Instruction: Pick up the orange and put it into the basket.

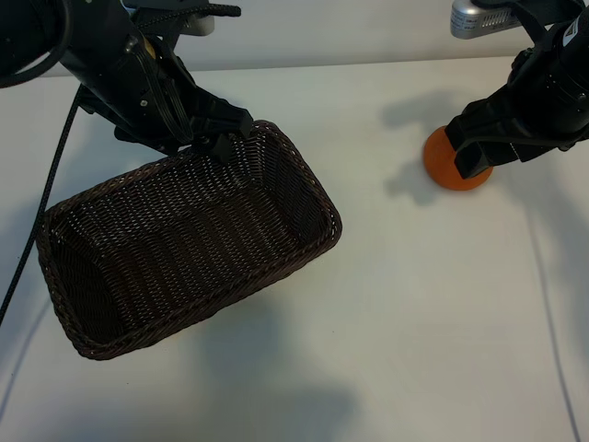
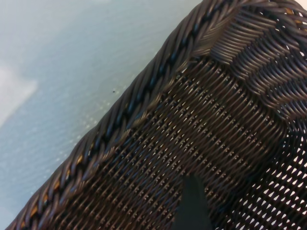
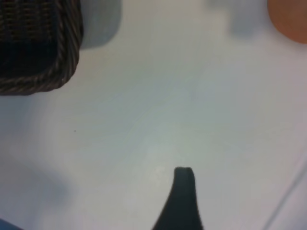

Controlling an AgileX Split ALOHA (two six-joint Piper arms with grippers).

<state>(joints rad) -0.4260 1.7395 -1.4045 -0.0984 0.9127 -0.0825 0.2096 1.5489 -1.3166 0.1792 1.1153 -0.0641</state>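
The dark brown woven basket [image 1: 324, 204] lies at the left of the white table. My left gripper [image 1: 221, 140] is at its far rim and open. In the left wrist view one black finger [image 2: 192, 206] shows inside the basket wall, below the braided rim [image 2: 144, 96]. The orange [image 1: 438, 162] sits on the table at the far right, partly covered by my right gripper [image 1: 471, 155], which hovers open well above the table. Only one fingertip [image 3: 183, 187] shows over bare table in the right wrist view. The orange [image 3: 290, 17] is at that picture's edge and a basket corner [image 3: 64, 62] at the other side.
A black cable [image 1: 41, 193] hangs from the left arm past the basket's left end. Grey shadows of both arms fall on the table [image 1: 414, 304] between the basket and the orange.
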